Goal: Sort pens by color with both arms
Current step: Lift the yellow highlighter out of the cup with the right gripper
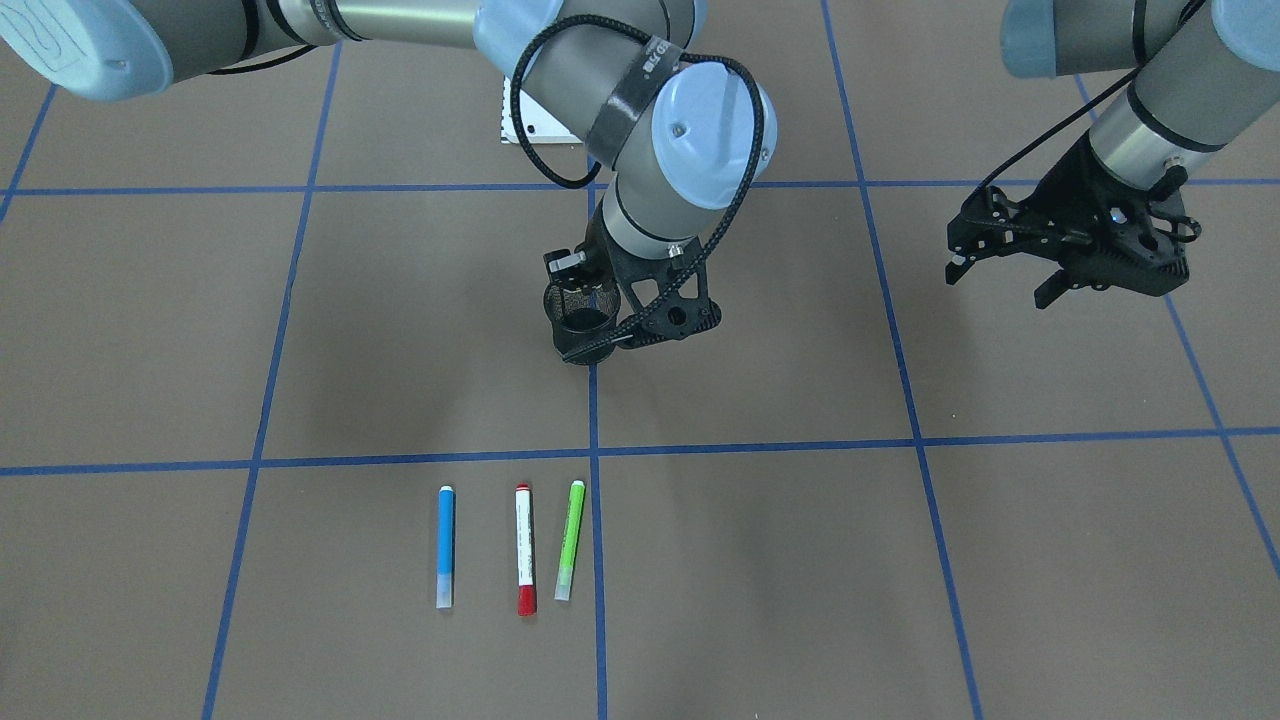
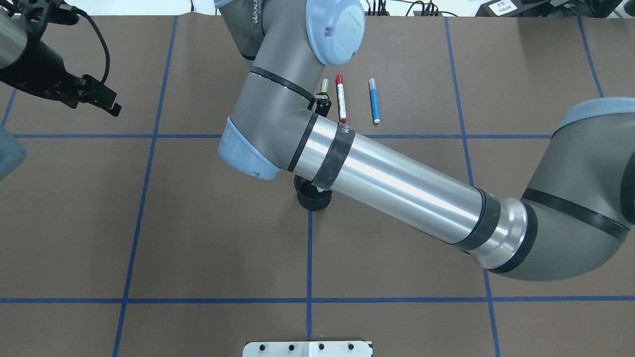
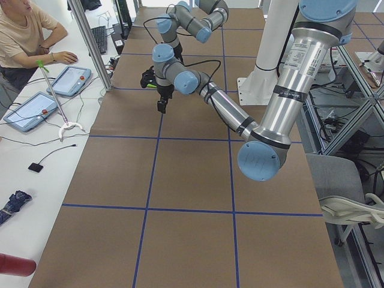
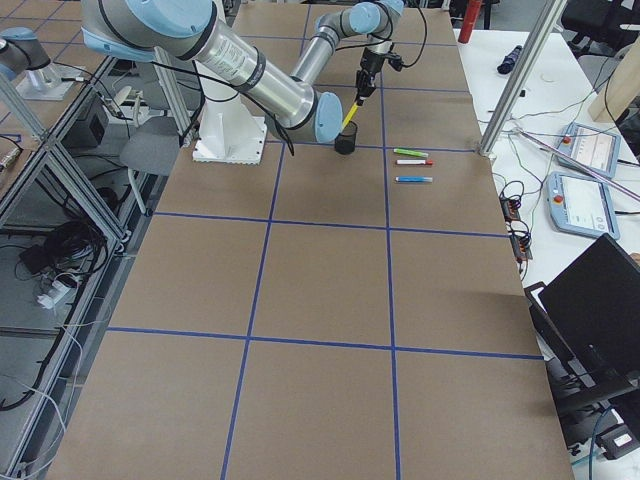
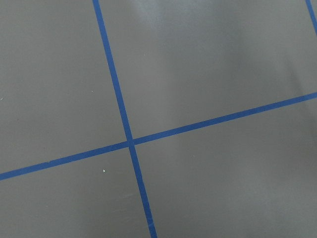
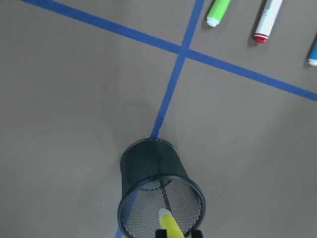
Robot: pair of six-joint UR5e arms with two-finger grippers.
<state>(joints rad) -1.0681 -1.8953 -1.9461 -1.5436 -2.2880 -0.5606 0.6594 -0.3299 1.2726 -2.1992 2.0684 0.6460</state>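
Three pens lie side by side on the brown table: blue [image 1: 446,545], white with a red cap [image 1: 524,550] and green [image 1: 569,540]. In the right wrist view their ends show at the top: green [image 6: 218,11], red [image 6: 267,20], blue [image 6: 313,54]. My right gripper [image 6: 177,233] is shut on a yellow pen [image 6: 170,224], held upright with its tip inside the rim of the black mesh cup [image 6: 158,193]. The right arm hides most of the cup [image 2: 312,201] from overhead. My left gripper [image 1: 1000,285] hangs open and empty, off to the side above bare table.
Blue tape lines divide the brown table into squares. A white mounting base [image 2: 307,348] sits at the robot's edge. A person [image 3: 24,36] sits at a side desk with tablets. The left wrist view shows only a tape crossing [image 5: 130,143].
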